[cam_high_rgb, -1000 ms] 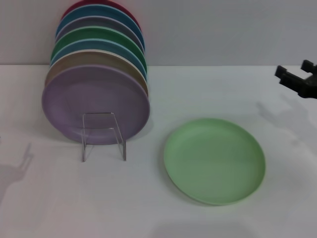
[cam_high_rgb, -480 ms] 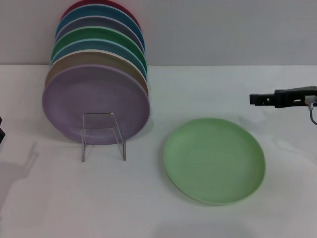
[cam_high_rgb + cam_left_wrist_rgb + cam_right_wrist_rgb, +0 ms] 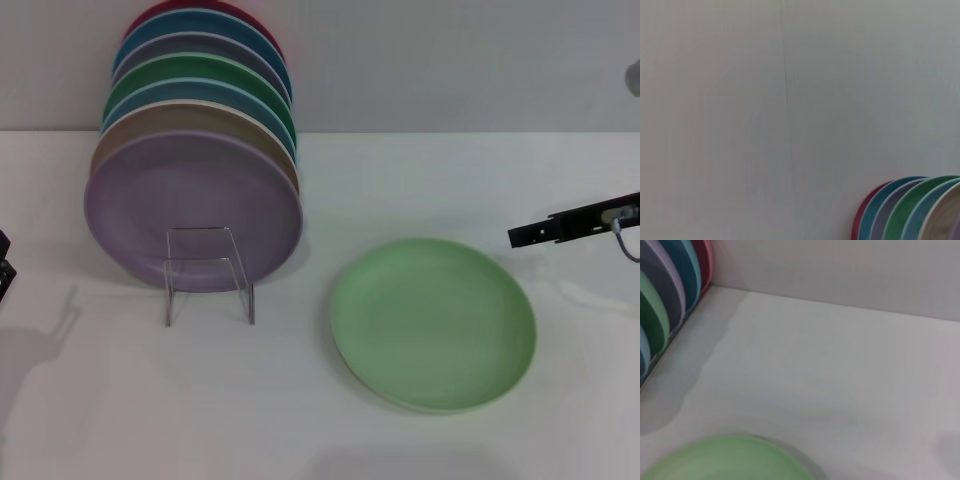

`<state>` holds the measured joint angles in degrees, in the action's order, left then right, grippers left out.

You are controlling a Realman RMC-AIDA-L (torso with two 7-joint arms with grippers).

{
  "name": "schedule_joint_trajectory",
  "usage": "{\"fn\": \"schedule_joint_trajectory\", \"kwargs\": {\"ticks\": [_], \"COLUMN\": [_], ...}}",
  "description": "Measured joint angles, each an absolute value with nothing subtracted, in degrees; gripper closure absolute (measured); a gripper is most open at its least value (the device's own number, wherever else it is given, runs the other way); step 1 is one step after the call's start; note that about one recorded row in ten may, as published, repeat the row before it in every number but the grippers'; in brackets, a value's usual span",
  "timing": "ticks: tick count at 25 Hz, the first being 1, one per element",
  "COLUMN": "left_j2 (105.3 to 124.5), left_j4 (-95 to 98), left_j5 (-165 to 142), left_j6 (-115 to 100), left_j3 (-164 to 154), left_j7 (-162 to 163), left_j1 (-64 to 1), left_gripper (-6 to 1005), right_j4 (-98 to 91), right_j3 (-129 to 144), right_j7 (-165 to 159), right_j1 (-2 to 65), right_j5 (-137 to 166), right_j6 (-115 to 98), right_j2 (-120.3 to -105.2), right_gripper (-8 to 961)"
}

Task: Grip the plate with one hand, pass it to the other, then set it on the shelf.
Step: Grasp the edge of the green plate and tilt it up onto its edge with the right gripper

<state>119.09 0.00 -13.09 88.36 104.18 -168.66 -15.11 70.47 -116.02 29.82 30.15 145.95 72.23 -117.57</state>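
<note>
The pale mint-green plate (image 3: pixel 432 322) lies flat on the white table, right of centre; its far rim also shows in the right wrist view (image 3: pixel 725 460). My right gripper (image 3: pixel 535 233), slim and black, reaches in from the right edge and hovers just beyond the plate's far right rim, apart from it. My left gripper (image 3: pixel 4 266) shows only as a black sliver at the left edge. The clear wire shelf (image 3: pixel 208 275) stands at the left, in front of the lilac plate (image 3: pixel 192 208).
A row of several coloured plates (image 3: pixel 200 90) stands upright behind the lilac one, against the back wall; their rims show in the left wrist view (image 3: pixel 910 210) and the right wrist view (image 3: pixel 670 300). White table (image 3: pixel 420 180) lies between the rack and the right arm.
My right gripper has swung in from the far right edge, turned edge-on, then dropped lower towards the mint plate's far right rim. The left gripper has appeared at the left edge.
</note>
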Motion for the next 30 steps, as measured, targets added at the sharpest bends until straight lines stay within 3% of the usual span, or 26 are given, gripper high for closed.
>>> {"fn": "schedule_joint_trajectory", "kwargs": {"ticks": [30], "left_j2": [119.09], "left_j4": [0.00], "left_j5": [-13.09], "left_j6": [87.74], "left_j3": [104.00], "left_j7": [-168.66], "left_j1": [-15.38], "left_gripper": [201], "right_j4": [59.74], "right_j3": [-109.27], "right_j7": [30.10], "right_j1": [34.46], "right_j5": [149.82], "right_j6": [67.55], "right_j2": [-118.09], "right_gripper": [262]}}
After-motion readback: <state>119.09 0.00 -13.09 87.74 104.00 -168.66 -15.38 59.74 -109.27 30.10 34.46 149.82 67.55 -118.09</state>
